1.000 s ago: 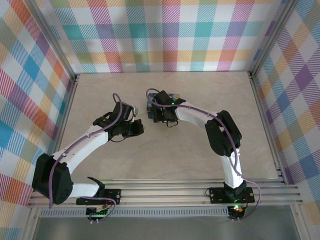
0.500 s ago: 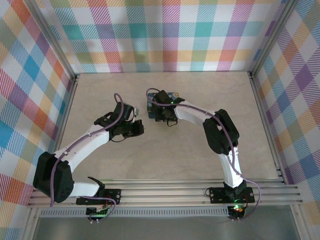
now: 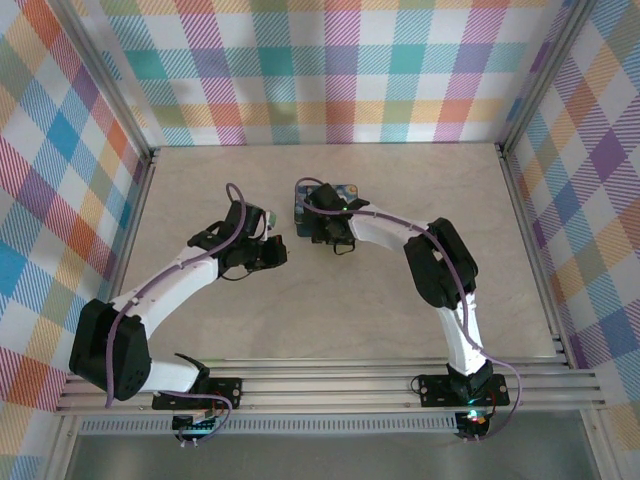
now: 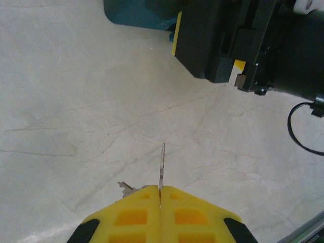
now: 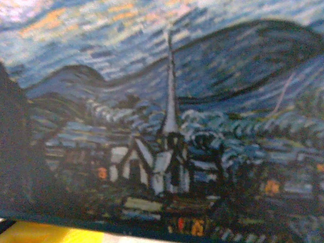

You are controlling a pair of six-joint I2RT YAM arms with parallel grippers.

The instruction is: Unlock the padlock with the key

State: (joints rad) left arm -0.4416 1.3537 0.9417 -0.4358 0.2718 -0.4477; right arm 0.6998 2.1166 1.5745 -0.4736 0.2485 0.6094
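The padlock [image 3: 343, 189], its body painted with a blue night-sky picture, lies at the table's middle back under my right gripper [image 3: 326, 212]. Its painted face [image 5: 167, 126] sits very close in the right wrist view, above a sliver of yellow finger [image 5: 45, 234]. My right gripper is closing on the lock's body. In the left wrist view the padlock [image 4: 139, 12] is a teal edge at the top beside the right gripper's black and yellow finger [image 4: 202, 40]. My left gripper [image 4: 161, 190] is shut on the key [image 4: 162, 164], whose thin blade points toward the padlock across a gap of bare table.
A second small key [image 4: 126, 188] pokes out to the left of my left gripper's yellow fingers. A black cable [image 4: 301, 126] loops off the right wrist. Aluminium rails [image 3: 150, 200] and plaid walls enclose the pale marble-look table [image 3: 430, 200].
My left gripper with the key has edged slightly toward the padlock. The right gripper and padlock have barely shifted.
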